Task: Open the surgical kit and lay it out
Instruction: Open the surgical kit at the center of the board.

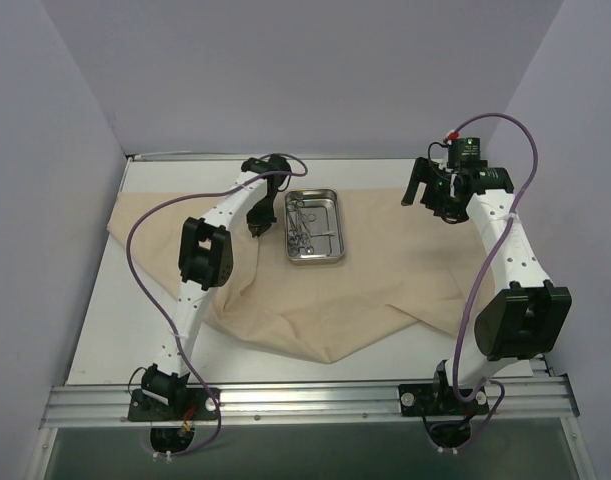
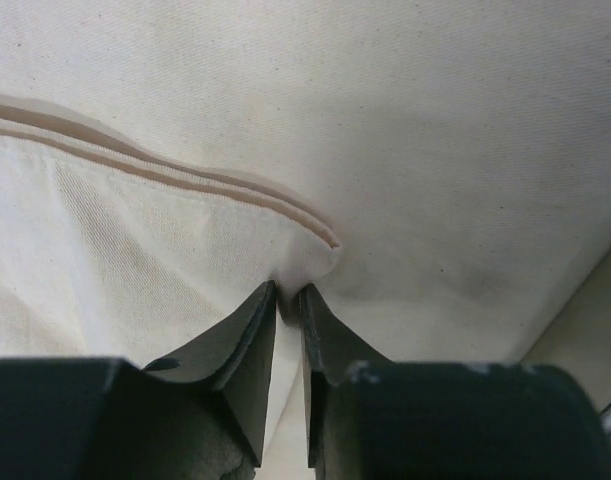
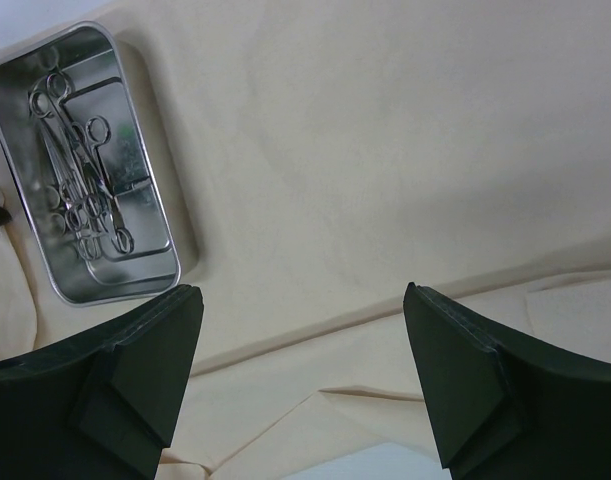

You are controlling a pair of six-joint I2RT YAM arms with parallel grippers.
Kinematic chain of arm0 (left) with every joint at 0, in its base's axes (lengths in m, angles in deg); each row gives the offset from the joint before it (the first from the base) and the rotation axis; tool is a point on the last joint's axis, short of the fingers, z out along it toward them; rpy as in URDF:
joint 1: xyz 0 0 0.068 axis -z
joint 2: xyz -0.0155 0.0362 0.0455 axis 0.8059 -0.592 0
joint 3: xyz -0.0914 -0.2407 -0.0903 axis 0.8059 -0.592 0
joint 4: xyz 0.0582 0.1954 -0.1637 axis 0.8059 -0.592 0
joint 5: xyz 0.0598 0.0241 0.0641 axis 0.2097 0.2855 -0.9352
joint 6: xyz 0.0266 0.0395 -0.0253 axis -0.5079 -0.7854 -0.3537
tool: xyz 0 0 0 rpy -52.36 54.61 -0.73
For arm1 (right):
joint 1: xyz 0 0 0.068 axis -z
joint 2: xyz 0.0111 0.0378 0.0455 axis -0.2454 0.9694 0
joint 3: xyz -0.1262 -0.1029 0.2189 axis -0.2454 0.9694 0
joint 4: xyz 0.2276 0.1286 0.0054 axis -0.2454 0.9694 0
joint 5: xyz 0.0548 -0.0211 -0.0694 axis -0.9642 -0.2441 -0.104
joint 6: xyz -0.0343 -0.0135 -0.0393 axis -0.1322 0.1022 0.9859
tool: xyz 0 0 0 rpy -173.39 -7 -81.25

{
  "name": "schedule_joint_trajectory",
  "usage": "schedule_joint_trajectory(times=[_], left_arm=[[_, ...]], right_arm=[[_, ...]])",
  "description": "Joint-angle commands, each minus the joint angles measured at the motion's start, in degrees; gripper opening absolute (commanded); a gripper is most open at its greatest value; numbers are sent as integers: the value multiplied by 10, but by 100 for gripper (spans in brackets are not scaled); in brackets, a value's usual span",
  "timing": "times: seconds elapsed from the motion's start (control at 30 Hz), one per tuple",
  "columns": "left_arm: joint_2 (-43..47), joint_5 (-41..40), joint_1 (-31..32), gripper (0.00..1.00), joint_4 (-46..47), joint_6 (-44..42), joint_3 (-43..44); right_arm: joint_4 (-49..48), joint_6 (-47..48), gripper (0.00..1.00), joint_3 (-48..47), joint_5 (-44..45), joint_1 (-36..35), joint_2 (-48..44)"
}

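On the worktop point(image 1: 115, 340), a fold of the cloth wrap point(image 1: 385, 270) is pinched by the left tool point(image 1: 257, 226), just left of the steel tray point(image 1: 327, 236) holding the instruments point(image 1: 299, 228); the right tool point(image 1: 432, 200) is held released above the wrap's right side.

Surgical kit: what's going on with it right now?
The left arm has its jaws pinched shut on a hemmed fold of the beige cloth wrap, left of the steel tray. The tray sits on the cloth, instruments inside it. The right arm hovers above the cloth, jaws open and empty.
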State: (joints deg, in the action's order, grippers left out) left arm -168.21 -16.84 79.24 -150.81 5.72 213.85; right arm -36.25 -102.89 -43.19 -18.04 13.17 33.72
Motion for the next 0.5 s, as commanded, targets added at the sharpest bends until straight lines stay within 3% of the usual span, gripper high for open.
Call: schedule_joint_trajectory(times=[0.0,0.13,0.2,0.23,0.4,0.47], left_arm=[[14,-15,-1,23,1,-6,13],[33,-14,-4,17,-5,-6,22],[41,-16,-7,4,-10,-6,27],[51,-17,-8,2,-19,-6,28],[111,-68,-29,2,-64,11,5],[174,-88,-58,2,-85,32,-66]], right_arm=[[-3,5,84,5,-7,6,3],[-4,6,84,6,-13,5,10],[-5,6,84,5,-16,3,15],[-6,6,84,4,-16,2,18],[-12,5,83,-5,-31,-22,54],[-15,-2,82,-19,-31,-41,68]])
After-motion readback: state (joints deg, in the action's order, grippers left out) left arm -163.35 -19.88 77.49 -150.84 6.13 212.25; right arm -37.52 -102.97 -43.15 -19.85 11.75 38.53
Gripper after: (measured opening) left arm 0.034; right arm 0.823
